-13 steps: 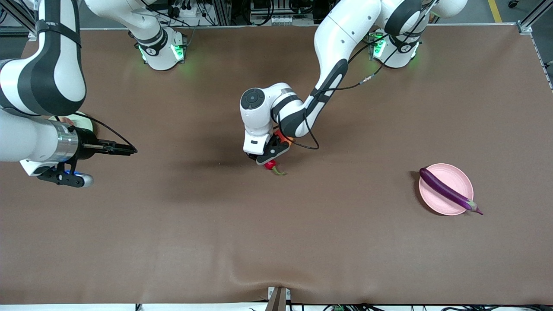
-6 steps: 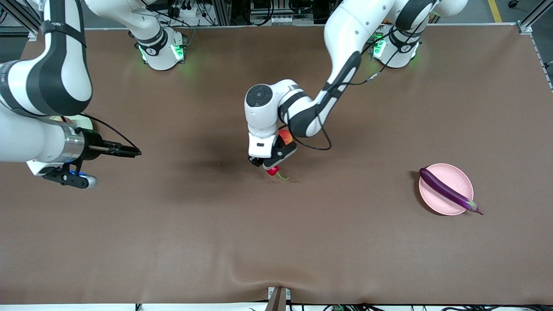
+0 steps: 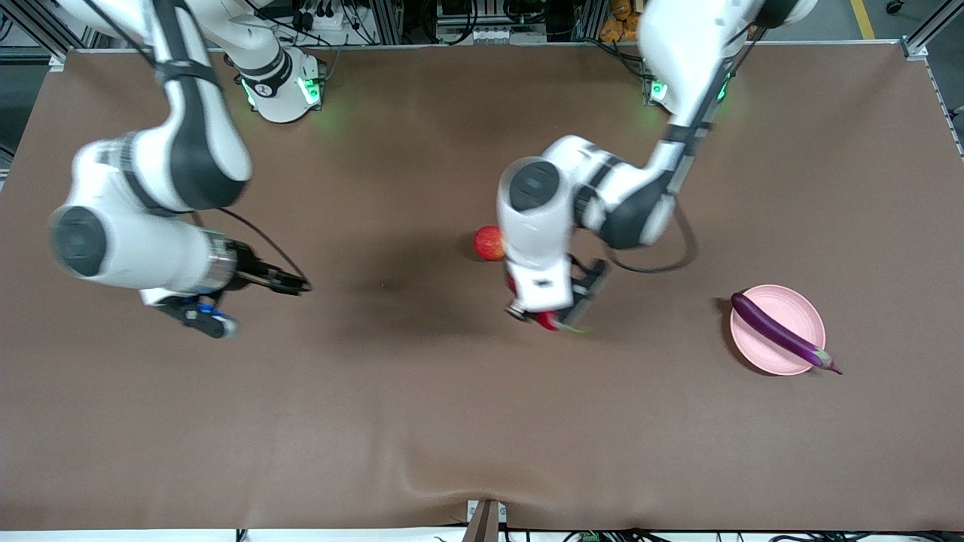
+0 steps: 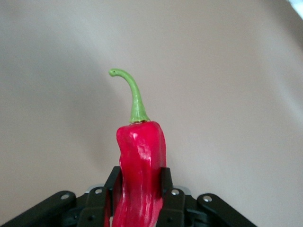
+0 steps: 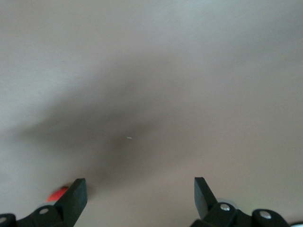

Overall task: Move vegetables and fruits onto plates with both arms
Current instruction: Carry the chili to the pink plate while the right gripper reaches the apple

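Observation:
My left gripper [image 4: 139, 178] is shut on a wrinkled red chili pepper [image 4: 141, 156] whose green stem points away from the fingers. In the front view the left gripper [image 3: 552, 319] holds the chili [image 3: 548, 322] above the middle of the table. A round red-orange fruit [image 3: 489, 242] lies on the table beside the left wrist. A long purple eggplant [image 3: 776, 330] lies across the pale pink plate [image 3: 797, 310] toward the left arm's end, its stem end over the rim. My right gripper [image 3: 295, 284] is open and empty, above bare table [image 5: 139, 189].
The brown table cover [image 3: 482, 421] is bare nearer the front camera. The right arm's elbow and forearm [image 3: 151, 226] hang over the right arm's end of the table. A small red patch [image 5: 57, 194] shows by one right finger.
The left arm has carried the chili toward the pink plate, uncovering the red-orange fruit. The right arm has swung toward the middle of the table with its gripper still open.

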